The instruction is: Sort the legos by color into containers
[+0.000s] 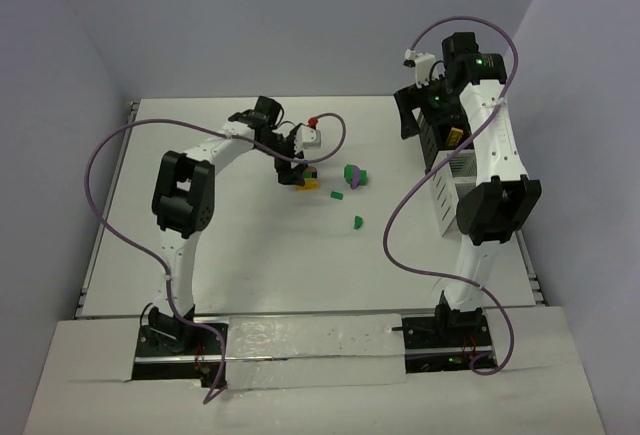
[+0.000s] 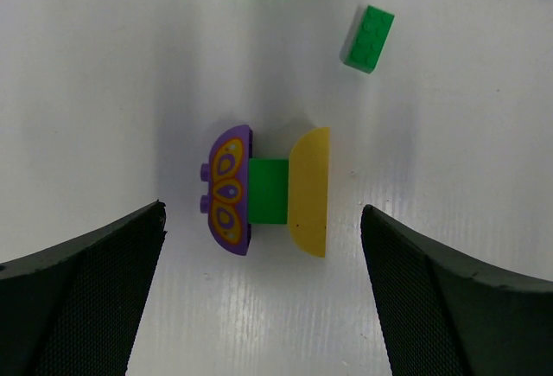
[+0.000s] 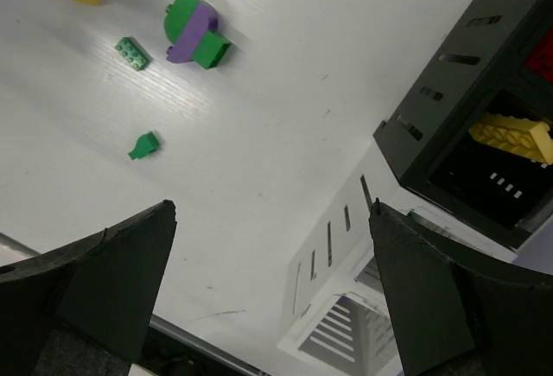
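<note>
Purple, green and yellow legos [image 2: 268, 190], joined, lie between the left hand's [image 2: 263, 220] wide-spread fingers. Light, hard, slick, they likely grip best across the rounded ends.

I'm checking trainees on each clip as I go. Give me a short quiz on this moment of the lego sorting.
1. True or false: the left gripper is shut on the purple piece.
2. Which colour sits between the purple piece and the yellow piece? A red, B green, C orange.
3. Fill in: the studded lego in the rack's black section is ___.
Key: 1 false, it is open, astride the pieces and touching none. 2 B. 3 yellow.
</note>
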Available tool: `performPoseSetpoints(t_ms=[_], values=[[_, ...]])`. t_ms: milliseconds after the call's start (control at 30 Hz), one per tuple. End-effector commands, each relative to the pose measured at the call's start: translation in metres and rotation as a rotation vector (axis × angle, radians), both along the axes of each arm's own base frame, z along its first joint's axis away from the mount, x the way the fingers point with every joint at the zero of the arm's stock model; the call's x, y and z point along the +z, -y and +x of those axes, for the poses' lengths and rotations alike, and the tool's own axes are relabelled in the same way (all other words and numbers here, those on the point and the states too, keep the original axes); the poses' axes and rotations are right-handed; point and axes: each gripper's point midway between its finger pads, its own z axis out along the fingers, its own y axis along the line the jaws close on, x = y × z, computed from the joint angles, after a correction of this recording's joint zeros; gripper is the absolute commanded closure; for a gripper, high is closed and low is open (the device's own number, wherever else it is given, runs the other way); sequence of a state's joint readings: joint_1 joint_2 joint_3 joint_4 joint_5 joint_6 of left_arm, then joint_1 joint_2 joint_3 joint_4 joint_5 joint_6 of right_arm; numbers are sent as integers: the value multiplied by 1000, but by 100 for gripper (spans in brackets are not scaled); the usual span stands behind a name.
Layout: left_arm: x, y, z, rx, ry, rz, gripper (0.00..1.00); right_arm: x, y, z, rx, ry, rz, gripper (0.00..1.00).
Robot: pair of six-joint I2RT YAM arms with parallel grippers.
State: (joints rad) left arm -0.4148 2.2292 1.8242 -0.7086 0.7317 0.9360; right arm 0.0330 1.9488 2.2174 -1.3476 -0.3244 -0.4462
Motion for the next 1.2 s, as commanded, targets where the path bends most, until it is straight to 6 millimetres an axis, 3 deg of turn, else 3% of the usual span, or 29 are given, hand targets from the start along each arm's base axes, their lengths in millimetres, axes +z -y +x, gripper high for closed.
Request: performPoseSetpoints(t_ms=[0,333,533,633,767,900,1000,1167], values=[[-3,6,14,-15,117,-16,1,18,-15,-10,-6,21,86,0],[-10,17,23,11,184,-22,1,16,-28,-19,-14,-16,179,0],[-17,22,8,-37,170,-4,4,9,-44,-25,13,-96,305,0],[-20,21,5,-44,158,14,12,14,-54,-25,31,-111,383,0],[-18,22,4,-37,147,20,27,20,-46,-15,-20,-87,493,0],[-5,22,8,-5,174,9,39,22,-50,-6,-63,-67,550,0],[20,28,15,55,198,-36,53,24,-51,6,-120,-27,589,0],[95,42,24,220,250,-198,66,17,-76,5,-163,-84,674,0]])
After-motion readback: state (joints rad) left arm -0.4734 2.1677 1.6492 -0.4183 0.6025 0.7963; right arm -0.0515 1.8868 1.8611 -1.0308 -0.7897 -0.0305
